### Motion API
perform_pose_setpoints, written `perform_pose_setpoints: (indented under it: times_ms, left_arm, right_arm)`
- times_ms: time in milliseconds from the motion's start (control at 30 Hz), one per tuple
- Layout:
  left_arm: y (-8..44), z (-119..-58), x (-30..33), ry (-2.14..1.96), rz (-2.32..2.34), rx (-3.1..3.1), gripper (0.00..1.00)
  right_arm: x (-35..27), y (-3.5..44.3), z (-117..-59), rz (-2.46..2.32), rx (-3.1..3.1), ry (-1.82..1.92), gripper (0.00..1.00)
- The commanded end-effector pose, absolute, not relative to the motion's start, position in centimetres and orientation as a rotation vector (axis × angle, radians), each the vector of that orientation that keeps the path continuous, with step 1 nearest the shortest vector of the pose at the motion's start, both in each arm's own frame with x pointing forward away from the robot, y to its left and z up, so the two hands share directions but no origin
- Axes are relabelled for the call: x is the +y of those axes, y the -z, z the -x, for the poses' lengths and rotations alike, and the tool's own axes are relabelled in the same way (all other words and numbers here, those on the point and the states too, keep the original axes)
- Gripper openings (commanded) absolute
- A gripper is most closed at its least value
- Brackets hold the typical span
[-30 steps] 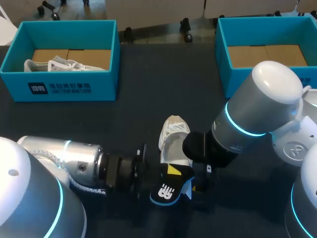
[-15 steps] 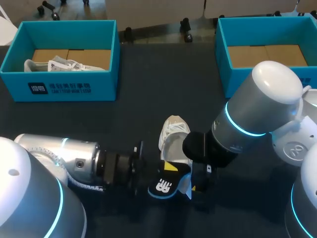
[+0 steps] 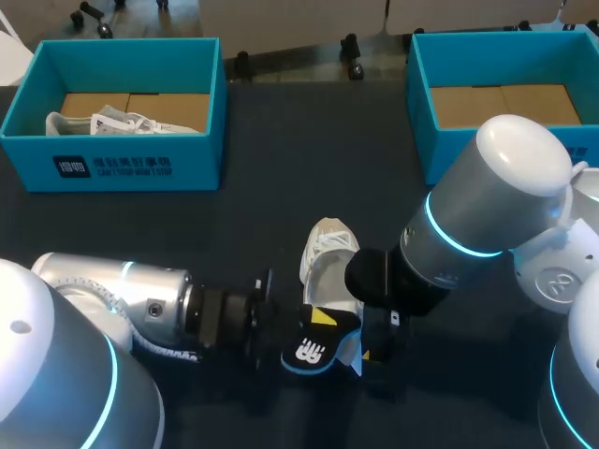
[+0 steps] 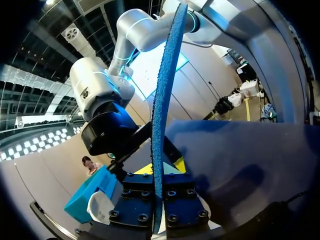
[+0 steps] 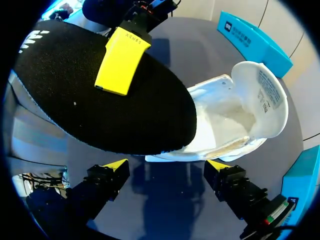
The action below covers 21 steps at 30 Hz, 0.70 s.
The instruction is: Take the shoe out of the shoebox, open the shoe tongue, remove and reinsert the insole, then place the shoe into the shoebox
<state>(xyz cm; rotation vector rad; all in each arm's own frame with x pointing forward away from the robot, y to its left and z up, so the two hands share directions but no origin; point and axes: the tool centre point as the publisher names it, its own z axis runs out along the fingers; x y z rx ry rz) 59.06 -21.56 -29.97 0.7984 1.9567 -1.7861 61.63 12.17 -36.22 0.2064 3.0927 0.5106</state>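
Insole (image 3: 314,348) sat a touch higher and further left in the head frame than a second before, drawn back slightly by the left arm (image 3: 122,299). Over the last half second it barely shifted. The shoe (image 3: 328,254), both boxes and the right arm (image 3: 496,187) lay where they had been.

In the head view the shoe's heel end was covered by the insole and the two wrists, and the right tool was almost wholly hidden under its own wrist. The left wrist view gave the insole (image 4: 162,110) only edge-on, as a thin blue strip.

The left arm came in low and nearly level from the lower left, with the left tool (image 3: 318,327) at lower centre. Its fingers were clamped on the insole, which rose from between them (image 4: 161,167), and one yellow tip lay on the black top face (image 5: 100,95). The right arm bent down from the right over the shoe's heel. The right tool (image 5: 166,167) stood wide apart and gripped nothing, with the white shoe (image 5: 235,115) just ahead of it on the bench (image 3: 281,168).

The left box (image 3: 112,168) at upper left held a second shoe (image 3: 103,122). The right box (image 3: 421,122) was at upper right.
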Motion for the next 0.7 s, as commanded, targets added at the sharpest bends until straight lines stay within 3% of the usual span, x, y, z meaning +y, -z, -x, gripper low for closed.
perform_pose_setpoints:
  times_ms: [33,700]
  left_arm:
    - [30.5,-59.6,-22.5,1.789,-0.791,1.956,0.0]
    - [31.2,-61.2,-22.6,1.755,-0.737,1.976,0.0]
  right_arm:
    - [12.2,36.4,-61.5,-0.207,3.09,-0.511,1.0]
    - [12.2,36.4,-61.5,-0.207,3.09,-0.511,1.0]
